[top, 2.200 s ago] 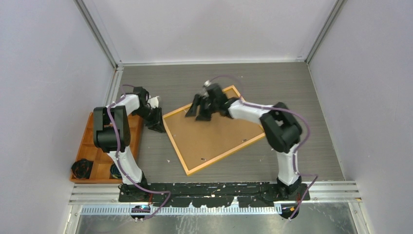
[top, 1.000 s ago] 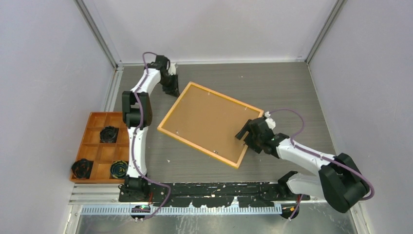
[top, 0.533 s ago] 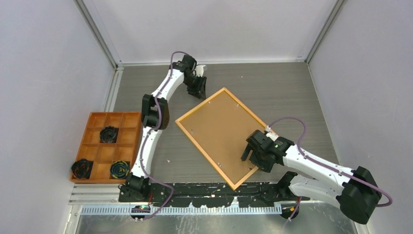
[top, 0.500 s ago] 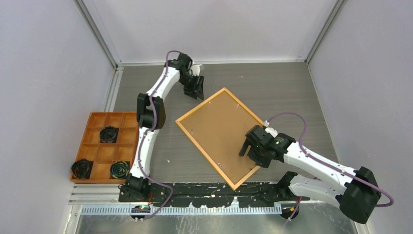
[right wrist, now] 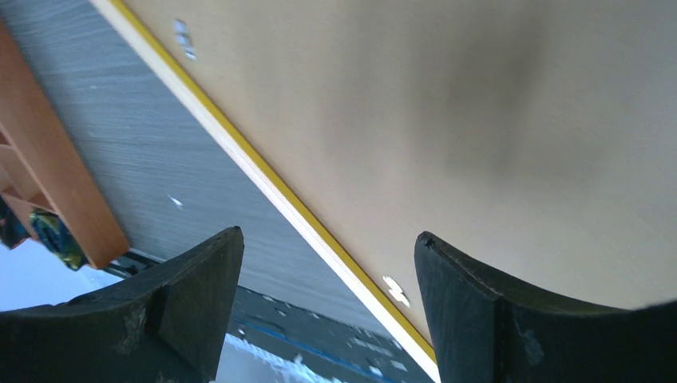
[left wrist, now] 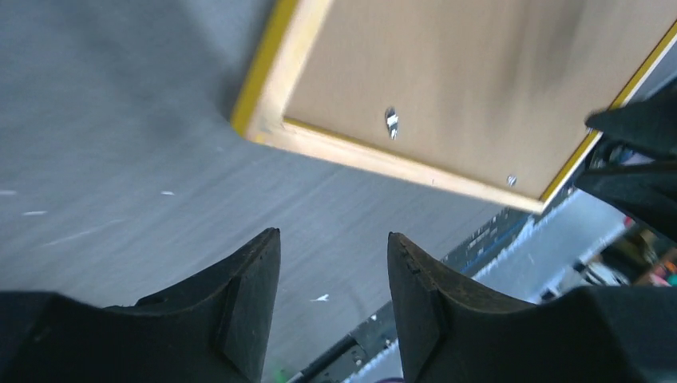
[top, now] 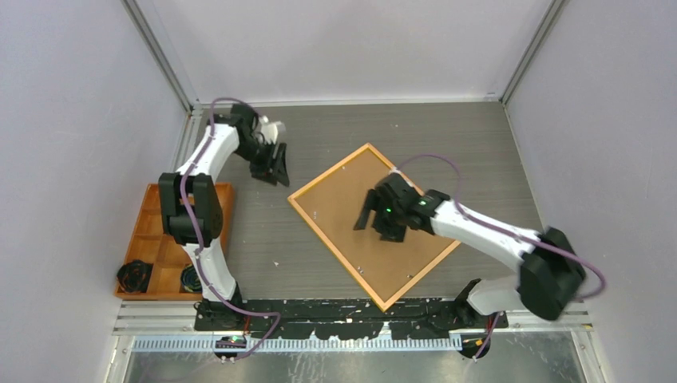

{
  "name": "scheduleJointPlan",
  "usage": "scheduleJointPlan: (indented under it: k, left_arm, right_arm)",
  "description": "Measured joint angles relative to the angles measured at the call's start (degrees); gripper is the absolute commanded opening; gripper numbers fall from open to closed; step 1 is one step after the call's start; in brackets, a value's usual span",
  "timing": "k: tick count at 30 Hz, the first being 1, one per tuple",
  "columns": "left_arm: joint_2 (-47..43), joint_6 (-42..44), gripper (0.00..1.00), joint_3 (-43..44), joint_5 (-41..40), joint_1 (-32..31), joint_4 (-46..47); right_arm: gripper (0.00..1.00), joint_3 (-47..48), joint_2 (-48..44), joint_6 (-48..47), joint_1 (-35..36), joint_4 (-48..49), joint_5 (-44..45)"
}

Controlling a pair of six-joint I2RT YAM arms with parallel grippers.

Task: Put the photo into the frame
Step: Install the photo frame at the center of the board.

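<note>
Frame's face down mid-surface, both hands off it
Top view: the frame (top: pixel 363 259) lies brown back up on the surface (top: pixel 471 152), photo nowhere in sight. I'd guess it's light and stiff with a breakable pane, so pinch the wood rim, not the flat back. The right hand (top: pixel 374 226) hovers over it, the left hand (top: pixel 275 170) is just off its upper-left edge. Left wrist: fingers moderately parted, nothing between. Right wrist: spread wide above the back, holding nothing

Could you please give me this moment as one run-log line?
frame: lying back-up | photo: not in view | left gripper: open, empty, clear of frame | right gripper: open, empty, over frame
</note>
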Motion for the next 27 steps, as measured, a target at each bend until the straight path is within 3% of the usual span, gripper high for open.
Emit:
scheduleJointPlan:
  k: [4,6,13,27]
  left_arm:
    - [0.33,-0.61,0.52,-11.13,1.55,-1.88,1.66]
    - [0.35,-1.92,0.61,-13.18,2.95,-1.95,2.54]
    - [1.75,-8.57,0.59,-15.65,7.21,-1.55,10.95]
    - [7.43,-14.58,0.42,-14.84,6.29,-1.81,17.07]
  right_arm:
    - [0.8,6.54,14.4,-2.6,-0.02,11.15,-5.9]
    - [0.79,10.23,19.56,-3.54,-0.02,14.4,-8.33]
    - [0.72,20.92,32.94,-4.46,-0.02,24.02,-15.21]
    - [0.62,23.93,38.36,-4.92,-0.13,25.66,-18.84]
